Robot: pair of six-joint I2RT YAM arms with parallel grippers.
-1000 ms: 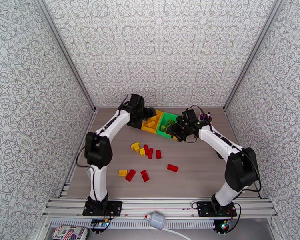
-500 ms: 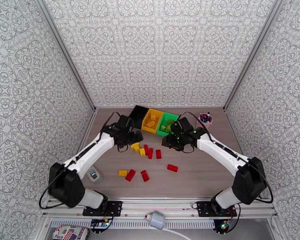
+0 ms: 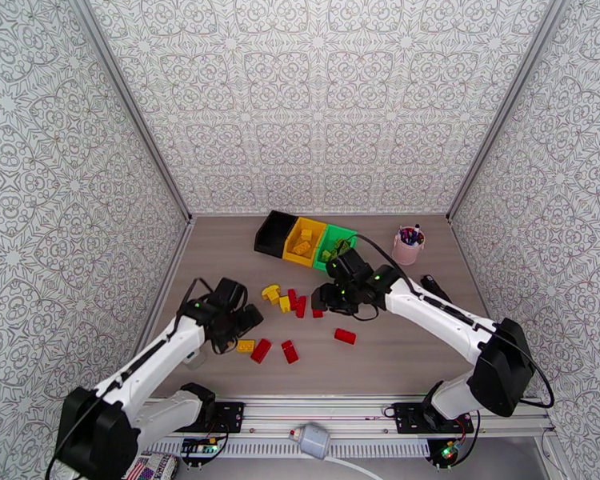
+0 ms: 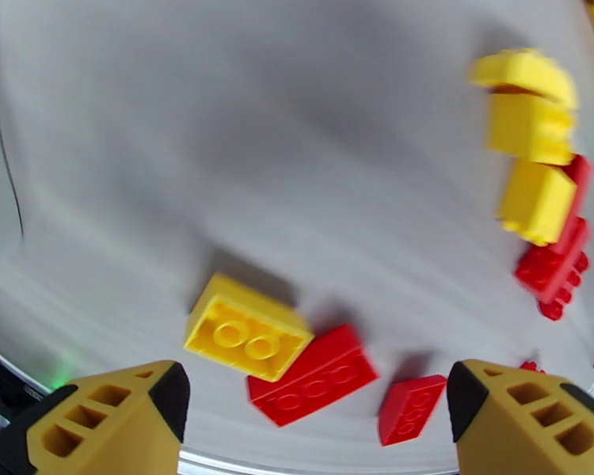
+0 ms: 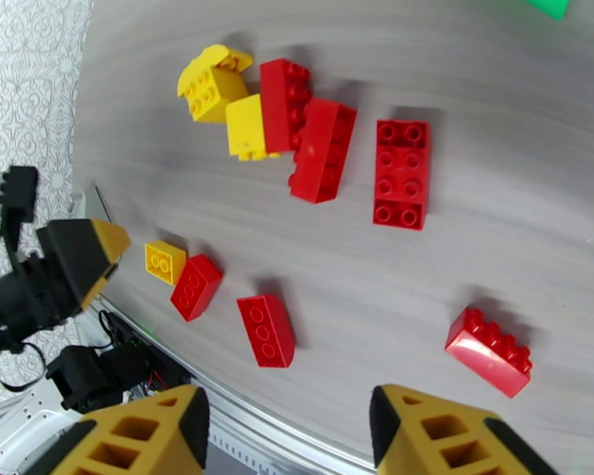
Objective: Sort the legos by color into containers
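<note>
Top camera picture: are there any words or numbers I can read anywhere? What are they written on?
No word or number can be read for sure in any view.
Striped packet at the bottom edge of the top view: it has print, but too small and partly hidden to read.
Yellow brick in the left wrist view: studs too blurred to show any letters.

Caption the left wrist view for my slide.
Open left gripper hovers over a yellow lego beside a red lego on the table.
</note>
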